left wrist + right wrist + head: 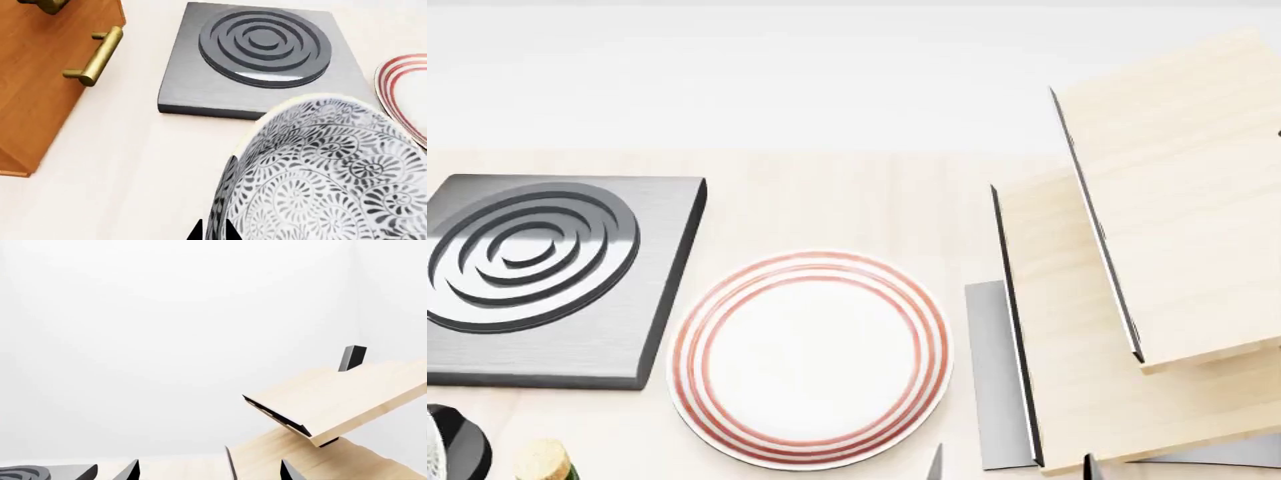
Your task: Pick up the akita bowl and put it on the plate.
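Filling the near part of the left wrist view, the bowl (327,175) sits tilted with its rim straddled by the two dark tips of the left gripper (213,232), which pinch its wall. Beyond it on the counter (133,165) lie the burner (263,60) and, just beside the bowl, the plate (403,95). From the head view the plate (811,358) rests bare on the counter, between the burner (554,275) and a wooden rack (1134,300). The right gripper shows only tip slivers; I cannot tell its opening.
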Robot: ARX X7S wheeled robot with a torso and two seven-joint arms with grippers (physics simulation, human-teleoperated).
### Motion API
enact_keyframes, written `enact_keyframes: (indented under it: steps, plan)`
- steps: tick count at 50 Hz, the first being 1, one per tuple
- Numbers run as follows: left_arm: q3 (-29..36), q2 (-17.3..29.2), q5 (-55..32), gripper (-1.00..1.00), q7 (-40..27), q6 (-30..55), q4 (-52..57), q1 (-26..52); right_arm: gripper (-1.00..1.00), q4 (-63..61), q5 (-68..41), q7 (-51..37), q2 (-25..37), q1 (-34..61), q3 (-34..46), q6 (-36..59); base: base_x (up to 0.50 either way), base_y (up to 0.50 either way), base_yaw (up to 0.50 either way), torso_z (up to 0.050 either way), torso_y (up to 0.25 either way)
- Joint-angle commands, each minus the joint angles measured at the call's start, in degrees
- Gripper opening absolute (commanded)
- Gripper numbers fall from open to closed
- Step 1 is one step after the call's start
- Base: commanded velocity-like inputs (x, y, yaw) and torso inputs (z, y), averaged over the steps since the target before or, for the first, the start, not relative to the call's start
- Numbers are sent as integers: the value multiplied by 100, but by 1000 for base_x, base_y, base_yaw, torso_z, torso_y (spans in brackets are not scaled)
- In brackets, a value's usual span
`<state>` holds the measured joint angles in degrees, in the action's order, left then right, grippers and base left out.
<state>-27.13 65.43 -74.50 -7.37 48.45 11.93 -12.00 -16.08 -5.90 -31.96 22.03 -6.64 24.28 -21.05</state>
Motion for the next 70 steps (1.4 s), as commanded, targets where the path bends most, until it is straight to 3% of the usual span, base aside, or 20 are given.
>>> enact_keyframes:
  steps: [1, 25, 37, 45, 49, 69, 70]
  plan:
    - [-362, -219, 333, -100, 455, -652, 586, 109, 100, 11, -14, -13, 9, 15, 9, 0, 0, 0, 0, 0, 0]
    - [159, -356, 701, -100, 2, -1275, 1126, 1091, 100, -78, -16, -57, 56, 3, 20, 44, 0, 0, 0, 0, 0]
    - [287, -650, 593, -100, -135, -1860, 1452, 2026, 100, -14, -21, -57, 45, 42, 46, 26, 0, 0, 0, 0, 0]
    - [1132, -1090, 1097, -100, -248, -2263, 1530, 2984, 100, 12, -31, -56, 48, 58, 60, 20, 0, 0, 0, 0, 0]
    - [1680, -1510, 1818, -100, -271, -2588, 1425, 3377, 100, 23, -53, -59, 60, 64, 49, 10, 0, 0, 0, 0, 0]
    - [2616, -2586, 3025, -100, -774, -3055, 1018, 4315, 100, 67, -42, -54, 58, 96, 107, 8, 0, 0, 0, 0, 0]
    - [2729, -2618, 3385, -100, -936, -3100, 978, 4367, 100, 79, -40, -53, 57, 100, 110, 2, 0, 0, 0, 0, 0]
